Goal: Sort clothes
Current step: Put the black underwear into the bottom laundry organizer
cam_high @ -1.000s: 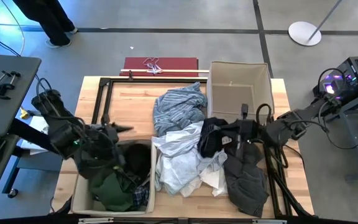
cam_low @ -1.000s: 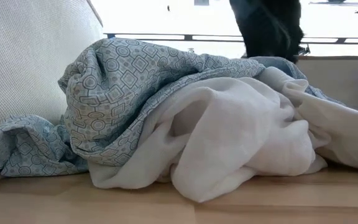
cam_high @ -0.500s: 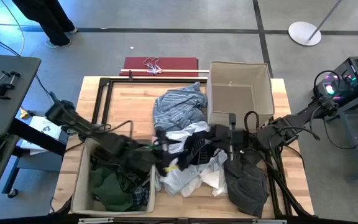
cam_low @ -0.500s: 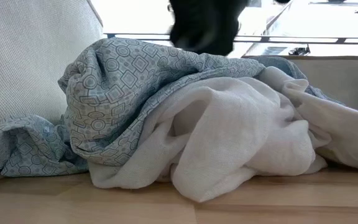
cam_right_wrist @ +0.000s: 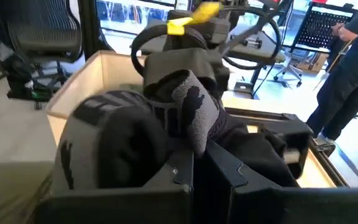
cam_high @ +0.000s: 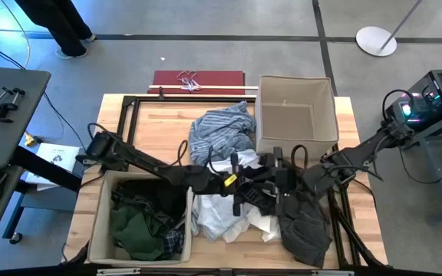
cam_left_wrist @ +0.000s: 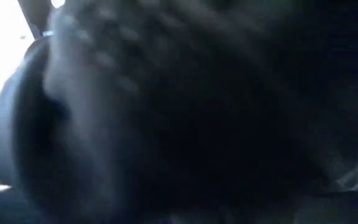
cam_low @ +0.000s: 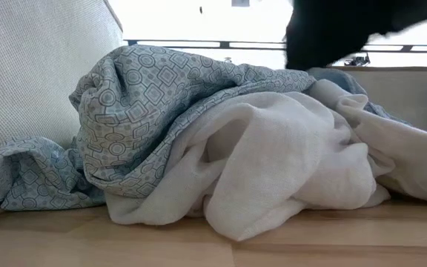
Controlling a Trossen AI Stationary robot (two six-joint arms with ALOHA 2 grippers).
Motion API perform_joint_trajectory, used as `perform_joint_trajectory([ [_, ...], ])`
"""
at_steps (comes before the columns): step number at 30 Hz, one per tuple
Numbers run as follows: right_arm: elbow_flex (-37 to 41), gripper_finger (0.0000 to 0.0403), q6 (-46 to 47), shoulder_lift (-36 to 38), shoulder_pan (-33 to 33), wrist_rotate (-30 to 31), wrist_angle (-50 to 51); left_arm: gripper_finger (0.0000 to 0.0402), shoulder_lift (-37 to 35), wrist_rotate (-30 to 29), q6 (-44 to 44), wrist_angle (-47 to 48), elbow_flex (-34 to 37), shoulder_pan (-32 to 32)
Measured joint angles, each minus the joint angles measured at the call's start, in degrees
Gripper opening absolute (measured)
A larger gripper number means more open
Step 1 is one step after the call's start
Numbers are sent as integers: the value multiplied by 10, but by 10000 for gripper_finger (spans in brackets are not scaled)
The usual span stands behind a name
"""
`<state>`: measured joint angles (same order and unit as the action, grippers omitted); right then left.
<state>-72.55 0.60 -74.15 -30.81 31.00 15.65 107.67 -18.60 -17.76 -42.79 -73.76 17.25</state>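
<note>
Within 1 second the left gripper has been swung from the beige fabric box to meet the right gripper, pinched on the dark patterned garment above the pile; its own jaws cannot be judged, suggesting a handover.

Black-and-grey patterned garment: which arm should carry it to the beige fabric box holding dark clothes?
Probably left: the left gripper reaches the black-and-grey patterned garment, and that beige fabric box sits beside that arm. The right gripper grips it.

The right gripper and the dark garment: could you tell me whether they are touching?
Touching: the right wrist view shows the right gripper with the dark garment bunched directly against it.
</note>
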Motion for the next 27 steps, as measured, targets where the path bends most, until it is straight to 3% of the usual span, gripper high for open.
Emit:
perform_joint_trajectory([
  [8,0,5,-11,-9,0,-61,22,166,3,-29,12,-11,0,-4],
  [13,0,21,-2,-9,0,-76,24,81,2,-20,-9,-11,0,0],
  [17,0,68,34,-9,0,-131,26,12,2,-38,-15,6,0,11],
  [20,0,119,35,-2,-8,-161,24,17,1,-100,-65,10,0,30],
  [23,-10,171,31,12,-26,-185,24,9,-8,-210,-144,28,-1,58],
  [27,-17,216,-1,40,-67,-152,12,5,-47,-370,-238,56,-1,100],
])
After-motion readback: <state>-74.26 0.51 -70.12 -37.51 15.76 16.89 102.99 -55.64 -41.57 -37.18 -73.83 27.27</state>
